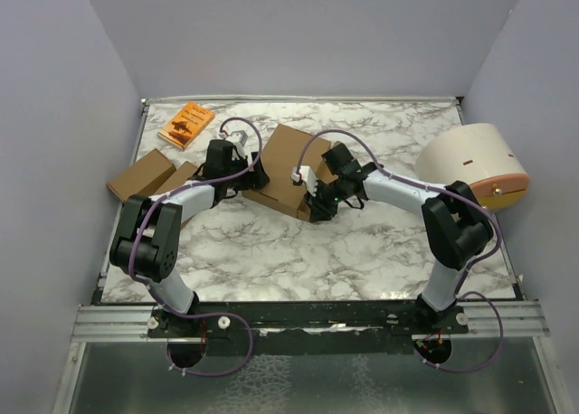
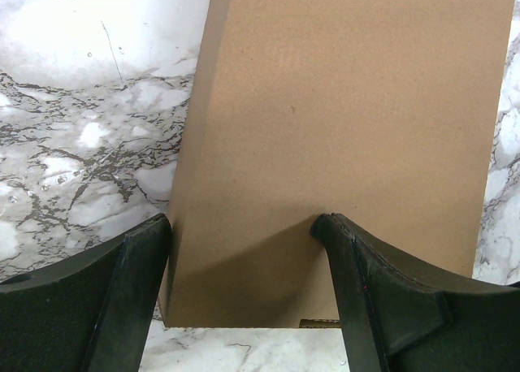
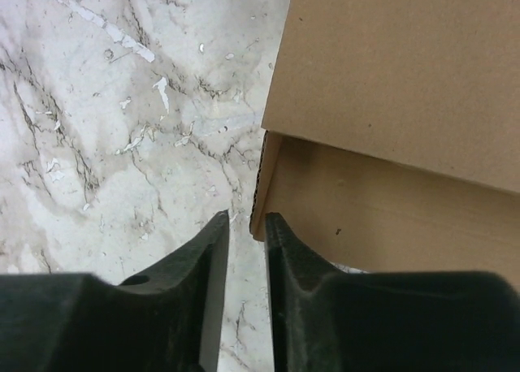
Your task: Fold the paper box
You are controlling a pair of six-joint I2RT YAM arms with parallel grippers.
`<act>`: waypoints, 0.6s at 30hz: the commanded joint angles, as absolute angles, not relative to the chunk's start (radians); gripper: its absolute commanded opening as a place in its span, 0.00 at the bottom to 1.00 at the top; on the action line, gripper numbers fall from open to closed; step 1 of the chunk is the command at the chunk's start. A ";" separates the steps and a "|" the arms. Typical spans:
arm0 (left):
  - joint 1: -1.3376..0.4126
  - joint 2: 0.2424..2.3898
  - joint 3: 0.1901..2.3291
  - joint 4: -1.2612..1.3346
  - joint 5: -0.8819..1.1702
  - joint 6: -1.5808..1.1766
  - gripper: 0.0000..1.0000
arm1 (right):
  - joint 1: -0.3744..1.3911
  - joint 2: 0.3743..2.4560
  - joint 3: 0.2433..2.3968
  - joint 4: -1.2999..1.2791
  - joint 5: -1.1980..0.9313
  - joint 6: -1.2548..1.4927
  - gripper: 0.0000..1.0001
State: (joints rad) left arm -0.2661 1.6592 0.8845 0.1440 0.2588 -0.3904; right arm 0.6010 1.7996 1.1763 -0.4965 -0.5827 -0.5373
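Top external: orange book (image 1: 186, 125) far left, brown cartons (image 1: 140, 174) left, white drum (image 1: 470, 159) right | paper box (image 1: 288, 161) mid-table between arms | left gripper (image 2: 240, 226) fingers spread wide over its panel, holding it steady | right gripper (image 3: 245, 219) fingers nearly together at its flap corner, pinch unclear | both arms bent inward

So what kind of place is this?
Probably a robot lab workbench, not a home: a left arm and right arm bolted at a marble-look table, plain walls boxing it in, and a paper box for practice.
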 commanded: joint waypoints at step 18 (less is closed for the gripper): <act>-0.277 1.682 0.886 0.091 0.294 -0.391 0.77 | 0.606 1.794 1.206 -0.440 -0.619 -0.493 0.01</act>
State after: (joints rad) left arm -0.2661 1.6592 0.8845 0.1440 0.2607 -0.3904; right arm 0.6010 1.8252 1.1767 -0.4702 -0.5880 -0.5095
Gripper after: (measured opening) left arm 0.775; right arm 0.015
